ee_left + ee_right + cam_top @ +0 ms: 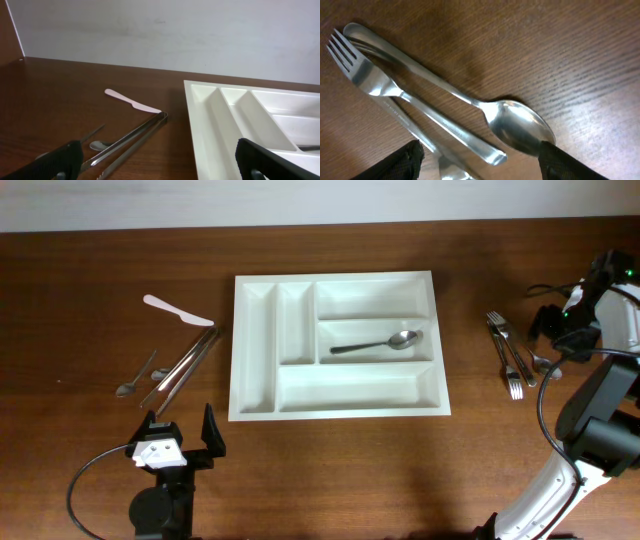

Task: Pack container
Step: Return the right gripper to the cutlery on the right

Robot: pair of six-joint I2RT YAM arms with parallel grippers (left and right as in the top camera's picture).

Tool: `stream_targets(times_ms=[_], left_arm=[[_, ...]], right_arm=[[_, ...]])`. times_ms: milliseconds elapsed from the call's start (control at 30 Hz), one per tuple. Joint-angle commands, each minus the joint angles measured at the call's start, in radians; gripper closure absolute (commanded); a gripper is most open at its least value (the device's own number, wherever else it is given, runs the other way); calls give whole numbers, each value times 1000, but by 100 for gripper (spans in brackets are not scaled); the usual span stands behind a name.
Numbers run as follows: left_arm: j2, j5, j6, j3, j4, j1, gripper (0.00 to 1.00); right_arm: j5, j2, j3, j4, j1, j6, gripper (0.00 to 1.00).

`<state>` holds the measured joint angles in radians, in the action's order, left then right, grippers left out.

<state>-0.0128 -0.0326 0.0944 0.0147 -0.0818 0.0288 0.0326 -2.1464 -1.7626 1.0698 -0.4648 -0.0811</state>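
The container, a white cutlery tray point(338, 413), lies mid-table, and its left rim also shows in the left wrist view point(201, 131). One metal spoon point(378, 343) rests in its middle right compartment. At the table's right edge my right gripper point(546, 346) hangs low and open over loose cutlery. Its black fingers point(395, 162) straddle a spoon point(520, 125), a fork point(372, 80) and a flat handle point(465, 142), gripping none; the right finger sits by the spoon's bowl. My left gripper point(180, 428) stands wide open and empty near the front left.
Left of the tray lie a white plastic knife point(178, 310), metal tongs point(188, 365) and a small spoon point(135, 378); in the left wrist view the tongs point(131, 141) lie just ahead of the fingers. Two forks point(506, 352) lie right of the tray.
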Motion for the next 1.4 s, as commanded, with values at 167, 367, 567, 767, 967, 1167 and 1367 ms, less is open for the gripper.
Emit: stream_targets(times_ms=[167, 367, 567, 767, 967, 1167, 1367], left_arm=[[6, 11, 5, -5, 0, 5, 1], [6, 11, 5, -5, 0, 5, 1], [6, 11, 5, -5, 0, 5, 1], [6, 11, 5, -5, 0, 5, 1], [6, 11, 5, -5, 0, 5, 1], [6, 11, 5, -5, 0, 5, 1], [6, 11, 5, -5, 0, 5, 1]], right_arm=[[-14, -5, 37, -66, 3, 48, 25], [18, -6, 123, -136, 3, 106, 25], [23, -6, 138, -151, 3, 138, 25], [27, -7, 138, -169, 2, 166, 24], [95, -24, 138, -147, 1, 296, 24], [95, -85, 138, -156, 0, 309, 24], [92, -105, 138, -224, -1, 284, 1]])
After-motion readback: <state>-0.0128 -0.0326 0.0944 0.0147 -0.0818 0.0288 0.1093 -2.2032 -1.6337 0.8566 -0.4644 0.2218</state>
